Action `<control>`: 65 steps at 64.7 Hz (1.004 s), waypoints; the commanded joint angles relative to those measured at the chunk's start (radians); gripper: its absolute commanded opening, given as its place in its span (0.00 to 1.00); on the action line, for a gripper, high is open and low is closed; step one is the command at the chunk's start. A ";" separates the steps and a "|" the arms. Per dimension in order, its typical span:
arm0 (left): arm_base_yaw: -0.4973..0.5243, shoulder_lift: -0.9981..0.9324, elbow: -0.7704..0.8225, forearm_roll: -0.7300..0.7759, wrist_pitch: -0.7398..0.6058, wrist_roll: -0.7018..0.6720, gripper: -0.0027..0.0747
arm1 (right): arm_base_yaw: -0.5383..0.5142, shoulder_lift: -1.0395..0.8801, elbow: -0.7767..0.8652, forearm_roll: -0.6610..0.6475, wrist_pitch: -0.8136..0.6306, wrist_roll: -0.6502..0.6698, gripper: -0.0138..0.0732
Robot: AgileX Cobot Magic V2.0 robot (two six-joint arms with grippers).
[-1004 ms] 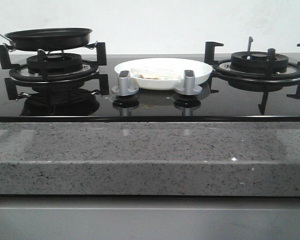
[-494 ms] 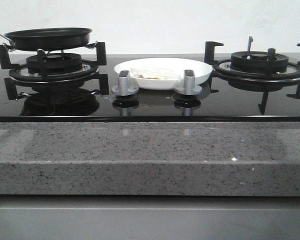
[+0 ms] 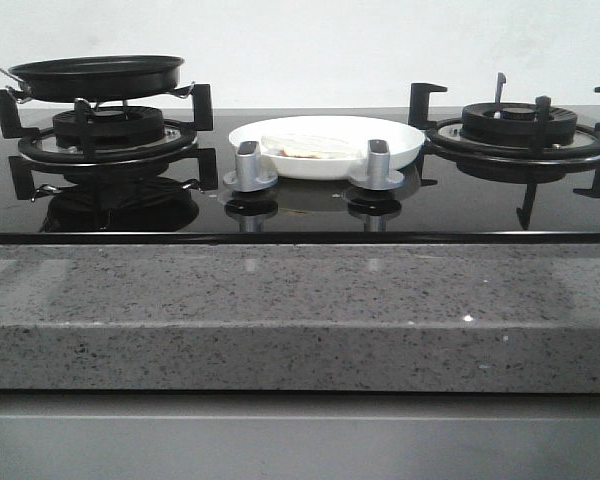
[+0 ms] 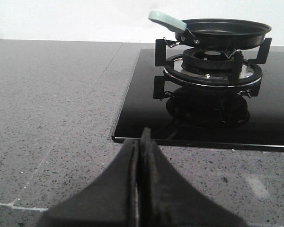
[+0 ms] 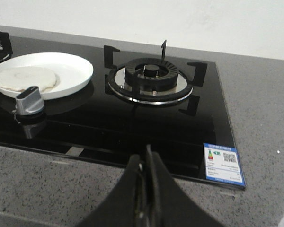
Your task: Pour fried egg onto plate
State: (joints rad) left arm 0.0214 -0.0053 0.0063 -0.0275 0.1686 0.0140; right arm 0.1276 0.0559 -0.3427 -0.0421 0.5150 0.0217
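Where the plate (image 3: 326, 146) sits mid-hob between the burners, I see the egg (image 3: 305, 146) lying flat in it, off toward the pan side. Pan (image 3: 97, 76) rests on the left burner (image 3: 108, 140), nothing visible inside. Left claw (image 4: 141, 142) and right claw (image 5: 147, 163) both closed on nothing, each over grey worktop (image 3: 300, 315) just short of the hob's glass edge.
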 commanded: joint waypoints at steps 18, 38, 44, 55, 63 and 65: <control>0.001 -0.018 0.005 -0.006 -0.090 -0.008 0.01 | -0.120 -0.088 0.252 0.022 -0.365 -0.002 0.09; 0.001 -0.018 0.005 -0.006 -0.090 -0.008 0.01 | -0.133 -0.085 0.365 0.024 -0.446 -0.002 0.09; 0.001 -0.018 0.005 -0.006 -0.090 -0.008 0.01 | -0.133 -0.085 0.365 0.024 -0.446 -0.002 0.09; 0.001 -0.018 0.005 -0.006 -0.090 -0.008 0.01 | -0.133 -0.085 0.365 0.024 -0.446 -0.002 0.09; 0.001 -0.018 0.005 -0.006 -0.090 -0.008 0.01 | -0.133 -0.085 0.365 0.024 -0.446 -0.002 0.09; 0.001 -0.018 0.005 -0.006 -0.090 -0.008 0.01 | -0.133 -0.085 0.365 0.024 -0.446 -0.002 0.09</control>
State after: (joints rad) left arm 0.0214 -0.0053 0.0063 -0.0275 0.1686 0.0133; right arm -0.0013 -0.0102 0.0259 -0.0225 0.1543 0.0224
